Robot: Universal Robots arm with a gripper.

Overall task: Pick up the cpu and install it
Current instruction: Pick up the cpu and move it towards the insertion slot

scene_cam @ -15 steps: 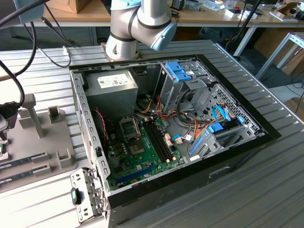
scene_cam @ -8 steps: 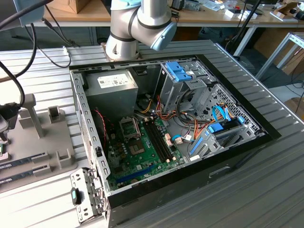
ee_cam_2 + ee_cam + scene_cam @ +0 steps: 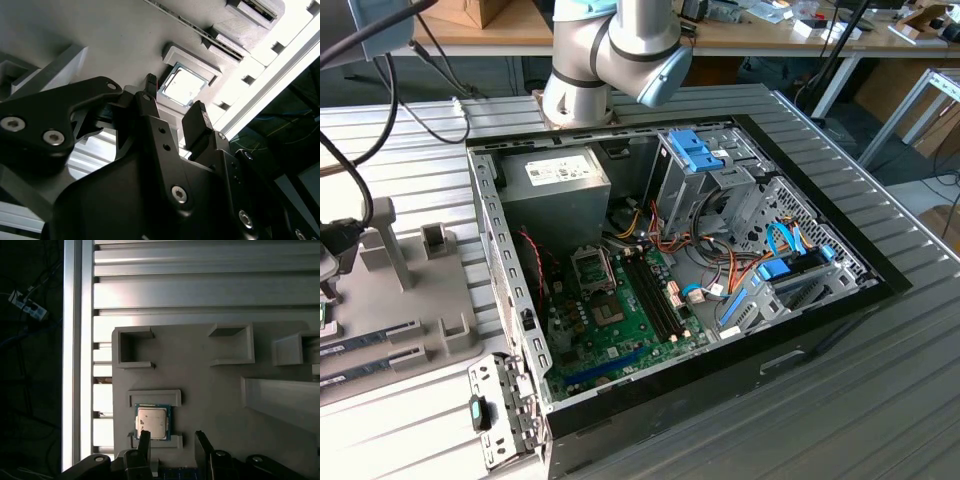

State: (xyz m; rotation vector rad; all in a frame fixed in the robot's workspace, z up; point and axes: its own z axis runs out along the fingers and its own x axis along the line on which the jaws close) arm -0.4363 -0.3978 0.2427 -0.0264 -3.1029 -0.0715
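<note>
Fingers (image 3: 144, 440) apart, near cpu (image 3: 152, 421), in grey holder (image 3: 210, 390)

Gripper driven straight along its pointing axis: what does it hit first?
Likely the cpu in its pocket on the grey holder plate; the gripper is offset, so one finger may meet plate. Depth unclear.

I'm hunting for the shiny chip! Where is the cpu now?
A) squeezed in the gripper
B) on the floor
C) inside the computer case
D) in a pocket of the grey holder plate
D: in the first wrist view the cpu lies flat in a recess of the grey holder plate, with the open gripper close by, holding nothing.
</note>
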